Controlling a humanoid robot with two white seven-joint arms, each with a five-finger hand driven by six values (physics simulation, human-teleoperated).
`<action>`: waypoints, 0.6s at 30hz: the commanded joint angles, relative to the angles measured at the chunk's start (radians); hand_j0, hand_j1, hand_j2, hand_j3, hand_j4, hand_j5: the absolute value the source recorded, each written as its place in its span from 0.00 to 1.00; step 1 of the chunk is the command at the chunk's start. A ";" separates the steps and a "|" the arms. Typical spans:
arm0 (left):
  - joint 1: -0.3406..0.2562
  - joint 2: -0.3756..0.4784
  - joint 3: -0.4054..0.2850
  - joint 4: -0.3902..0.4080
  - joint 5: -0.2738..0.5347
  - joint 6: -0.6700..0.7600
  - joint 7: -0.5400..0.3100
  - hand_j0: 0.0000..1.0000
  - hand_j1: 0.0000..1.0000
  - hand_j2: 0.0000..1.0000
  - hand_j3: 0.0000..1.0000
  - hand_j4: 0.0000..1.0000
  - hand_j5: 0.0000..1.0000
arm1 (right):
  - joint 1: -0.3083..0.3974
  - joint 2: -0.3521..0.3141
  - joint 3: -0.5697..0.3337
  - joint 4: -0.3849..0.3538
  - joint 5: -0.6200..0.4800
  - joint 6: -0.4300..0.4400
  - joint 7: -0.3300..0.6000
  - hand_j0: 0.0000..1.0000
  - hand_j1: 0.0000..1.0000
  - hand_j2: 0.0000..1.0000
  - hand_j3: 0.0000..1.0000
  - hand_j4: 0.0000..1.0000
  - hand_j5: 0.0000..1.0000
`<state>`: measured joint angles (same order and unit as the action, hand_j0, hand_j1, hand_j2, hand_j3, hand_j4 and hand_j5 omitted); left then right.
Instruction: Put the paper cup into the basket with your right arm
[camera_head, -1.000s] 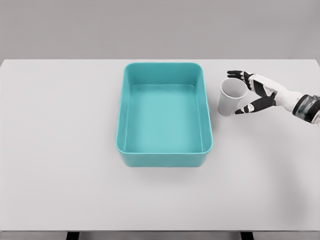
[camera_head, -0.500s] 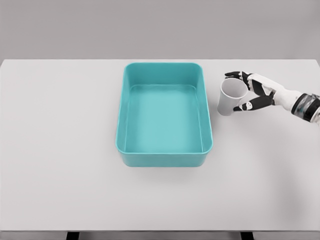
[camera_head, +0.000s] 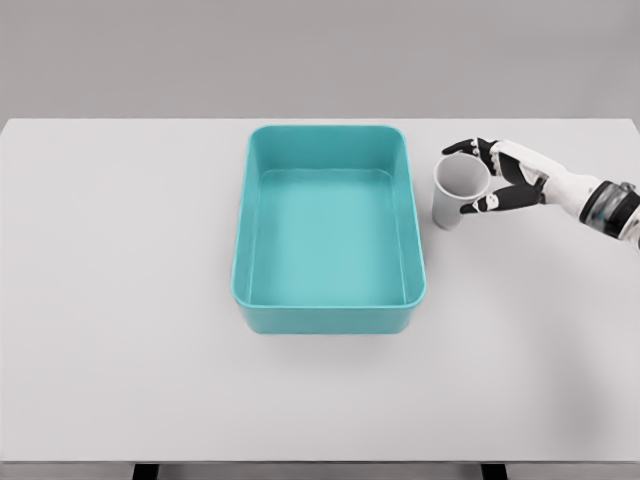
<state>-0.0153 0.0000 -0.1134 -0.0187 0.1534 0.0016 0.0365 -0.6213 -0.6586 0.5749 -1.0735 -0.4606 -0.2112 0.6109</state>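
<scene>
White worktop (camera_head: 120, 350) fills the near part of the head view, a pale matte slab whose front edge runs along the bottom of the picture with two dark legs just showing beneath it.

Further in, a little right of the middle, stands the teal basket (camera_head: 243, 240), a rectangular tub with rounded corners and a smooth rim, its long side running away from the camera. Its floor is bare teal all the way across.

Beyond the basket's mid-length and just beside its right wall stands the paper cup (camera_head: 450, 200), white, with its open mouth tipped slightly toward the camera so the grey inside shows. It sits outside the basket, with a narrow strip of worktop between it and the basket's right rim; whether its base is resting on the worktop or lifted just clear of it cannot be told from this angle.

The right hand (camera_head: 500, 180) comes in from the right edge on a white forearm with a dark band at the wrist. Its black-tipped fingers (camera_head: 470, 148) are curled around the cup, some hooked over the far side of the rim and the thumb pressing in from the near side, so the cup is clasped between them.

Past the worktop's far edge lies a plain grey backdrop.
</scene>
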 joint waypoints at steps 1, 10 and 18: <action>0.000 0.000 0.000 0.000 0.000 0.000 0.000 1.00 1.00 1.00 1.00 1.00 1.00 | 0.000 -0.001 -0.006 -0.002 -0.004 0.000 0.000 0.68 0.68 0.68 0.68 0.68 0.68; 0.000 0.000 0.000 -0.001 0.000 0.000 -0.001 1.00 1.00 1.00 1.00 1.00 1.00 | 0.003 -0.006 -0.040 -0.071 -0.006 -0.019 0.000 0.67 0.67 0.67 0.67 0.67 0.67; 0.000 0.000 0.000 -0.001 0.000 0.000 0.000 1.00 1.00 1.00 1.00 1.00 1.00 | 0.006 -0.018 -0.141 -0.141 -0.007 -0.020 0.000 0.65 0.65 0.65 0.65 0.65 0.65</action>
<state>-0.0153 0.0000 -0.1134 -0.0189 0.1534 0.0016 0.0363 -0.6151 -0.6717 0.4668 -1.1857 -0.4605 -0.2331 0.6111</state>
